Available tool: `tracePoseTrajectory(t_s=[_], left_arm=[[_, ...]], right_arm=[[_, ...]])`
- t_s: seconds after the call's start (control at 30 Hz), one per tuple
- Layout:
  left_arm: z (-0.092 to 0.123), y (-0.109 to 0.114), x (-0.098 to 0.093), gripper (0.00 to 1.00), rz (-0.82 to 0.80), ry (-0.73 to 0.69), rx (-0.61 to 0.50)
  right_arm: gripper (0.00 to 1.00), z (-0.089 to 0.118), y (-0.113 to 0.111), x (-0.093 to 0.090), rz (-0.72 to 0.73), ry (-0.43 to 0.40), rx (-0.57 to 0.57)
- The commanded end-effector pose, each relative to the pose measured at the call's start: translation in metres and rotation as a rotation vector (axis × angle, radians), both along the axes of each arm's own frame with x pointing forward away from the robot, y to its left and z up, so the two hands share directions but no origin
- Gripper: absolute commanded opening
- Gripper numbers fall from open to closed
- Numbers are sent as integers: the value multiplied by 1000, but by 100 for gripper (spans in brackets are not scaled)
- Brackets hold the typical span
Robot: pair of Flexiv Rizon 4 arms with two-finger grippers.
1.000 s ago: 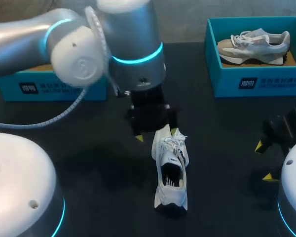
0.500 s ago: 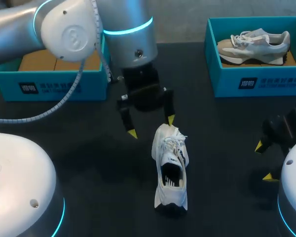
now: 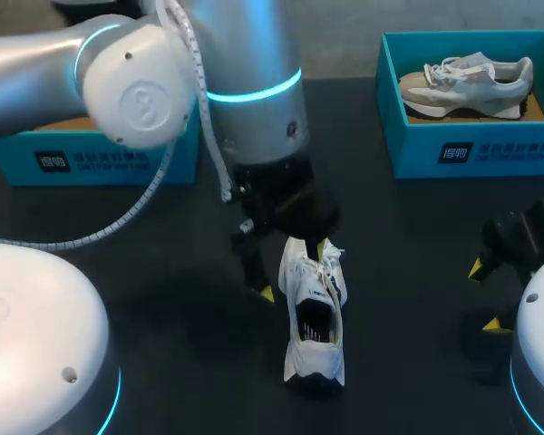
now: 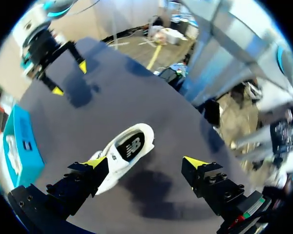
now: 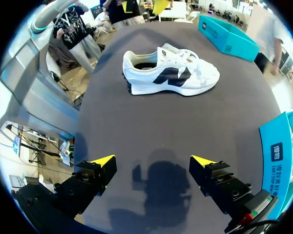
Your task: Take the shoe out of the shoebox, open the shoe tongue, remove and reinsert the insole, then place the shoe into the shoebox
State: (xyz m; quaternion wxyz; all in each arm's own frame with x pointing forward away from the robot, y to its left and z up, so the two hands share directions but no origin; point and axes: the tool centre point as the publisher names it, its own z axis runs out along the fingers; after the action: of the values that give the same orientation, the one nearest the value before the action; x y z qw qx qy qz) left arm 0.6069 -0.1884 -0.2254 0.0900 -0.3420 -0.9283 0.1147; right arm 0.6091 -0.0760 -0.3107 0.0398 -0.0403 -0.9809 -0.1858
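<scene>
The white shoe [image 3: 314, 308] stands upright on the dark table [image 3: 163, 299], out of its box, heel toward the robot and toe pointing away. The left tool [image 3: 295, 272] hangs high over the toe end with its fingers spread wide and holding nothing. In the left wrist view [image 4: 145, 163], one finger sits just beside the shoe [image 4: 124, 153] and the other is over bare table. The right tool [image 3: 484, 296] waits well off to the side, also spread and empty. Its own view [image 5: 154, 161] shows the shoe [image 5: 168, 73] ahead of it, side-on.

The removal step looks finished, and opening the tongue [image 3: 319, 283] seems to be the step in hand. The next move probably calls for the left tool to centre over the laced front and pinch the tongue's edge, not the toe. The right tool would likely not have to steady the heel, since the light shoe stands upright on its own. A teal shoebox [image 3: 100, 159] sits behind the left arm — likely where the shoe goes back.
</scene>
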Motion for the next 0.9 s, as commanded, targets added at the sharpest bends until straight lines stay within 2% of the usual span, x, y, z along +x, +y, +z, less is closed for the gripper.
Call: tracePoseTrajectory(t_s=[0.03, 0.2, 0.3, 0.4, 0.5, 0.9], left_arm=[[1, -1, -5, 100, 202, -24, 90], [1, -1, -5, 100, 202, -24, 90], [-17, -15, -15, 100, 434, 25, 118], [-30, -24, -31, 100, 503, 43, 128], [-39, -29, -44, 100, 537, 39, 122], [-69, -34, -63, 100, 597, 42, 188]], right_arm=[[100, 0, 0, -2, -1, -3, -2], [100, 0, 0, -2, -1, -3, -2], [100, 0, 0, -2, -1, -3, -2], [100, 0, 0, -2, -1, -3, -2], [100, 0, 0, -2, -1, -3, -2], [100, 0, 0, -2, -1, -3, -2]])
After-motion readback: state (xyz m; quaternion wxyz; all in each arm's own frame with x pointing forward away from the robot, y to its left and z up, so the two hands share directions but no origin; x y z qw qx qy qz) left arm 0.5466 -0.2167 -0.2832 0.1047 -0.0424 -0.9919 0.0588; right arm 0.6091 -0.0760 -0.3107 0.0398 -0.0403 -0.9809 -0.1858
